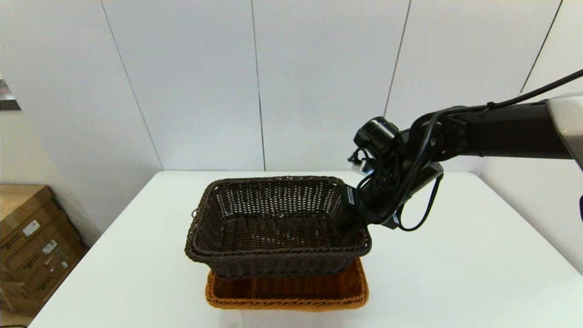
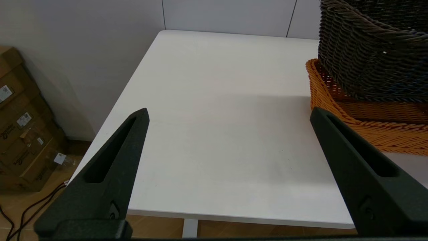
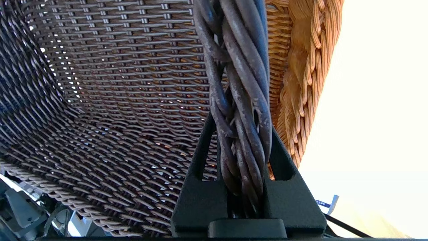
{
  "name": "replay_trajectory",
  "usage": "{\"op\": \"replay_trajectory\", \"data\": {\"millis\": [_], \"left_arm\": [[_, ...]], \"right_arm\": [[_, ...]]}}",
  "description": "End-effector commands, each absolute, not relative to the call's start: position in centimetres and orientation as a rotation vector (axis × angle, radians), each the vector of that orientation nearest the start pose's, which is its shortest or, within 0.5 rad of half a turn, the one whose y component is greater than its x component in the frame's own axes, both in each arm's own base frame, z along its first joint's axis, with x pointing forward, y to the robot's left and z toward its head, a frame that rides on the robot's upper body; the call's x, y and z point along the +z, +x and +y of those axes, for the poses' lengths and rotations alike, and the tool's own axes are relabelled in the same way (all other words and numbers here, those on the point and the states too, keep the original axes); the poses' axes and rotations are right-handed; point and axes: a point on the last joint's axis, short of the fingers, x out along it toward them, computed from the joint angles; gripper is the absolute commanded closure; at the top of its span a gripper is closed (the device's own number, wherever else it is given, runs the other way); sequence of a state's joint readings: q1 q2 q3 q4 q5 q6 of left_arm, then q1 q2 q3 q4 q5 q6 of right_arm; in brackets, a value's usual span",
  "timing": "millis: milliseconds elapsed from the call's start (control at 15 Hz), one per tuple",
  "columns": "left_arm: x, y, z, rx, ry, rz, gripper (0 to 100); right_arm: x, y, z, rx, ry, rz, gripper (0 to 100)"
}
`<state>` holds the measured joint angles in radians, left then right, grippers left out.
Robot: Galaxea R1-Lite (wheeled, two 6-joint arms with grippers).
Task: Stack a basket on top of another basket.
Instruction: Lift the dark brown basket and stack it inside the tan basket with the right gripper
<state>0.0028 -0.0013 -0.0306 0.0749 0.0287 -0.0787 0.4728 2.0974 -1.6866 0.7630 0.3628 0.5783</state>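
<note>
The dark brown basket [image 1: 278,223] hangs just above the orange-tan basket [image 1: 291,294], which rests on the table near the front edge. My right gripper [image 1: 353,218] is shut on the dark basket's right-hand braided rim [image 3: 240,100]; in the right wrist view the rim runs between both fingers [image 3: 204,147]. The orange-tan basket [image 3: 301,77] shows beneath and beside it. My left gripper [image 2: 229,113] stands open, off the table's left front, apart from both baskets [image 2: 367,50], holding nothing.
The white table [image 1: 455,255] has bare surface to the left and right of the baskets. Cardboard boxes [image 1: 32,241] stand on the floor at the left. A white panelled wall rises behind the table.
</note>
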Motion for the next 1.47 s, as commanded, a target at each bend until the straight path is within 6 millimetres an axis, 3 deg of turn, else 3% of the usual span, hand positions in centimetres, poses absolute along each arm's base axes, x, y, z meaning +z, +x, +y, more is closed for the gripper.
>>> {"op": "replay_trajectory", "data": {"millis": [67,667,1200,1467], "left_arm": [[7.6,-2.5,0.1,0.034,-0.079,0.042,0],[7.6,-2.5,0.1,0.034,-0.079,0.042,0],[7.6,-2.5,0.1,0.034,-0.079,0.042,0],[7.6,-2.5,0.1,0.034,-0.079,0.042,0]], "right_arm": [[16.3,33.4,17.9,0.357,0.413,1.390,100],[14.4,34.2,17.5,0.322,0.414,1.431,100],[15.0,33.7,17.3,0.326,0.412,1.426,100],[13.7,33.3,17.0,0.302,0.406,1.472,100]]}}
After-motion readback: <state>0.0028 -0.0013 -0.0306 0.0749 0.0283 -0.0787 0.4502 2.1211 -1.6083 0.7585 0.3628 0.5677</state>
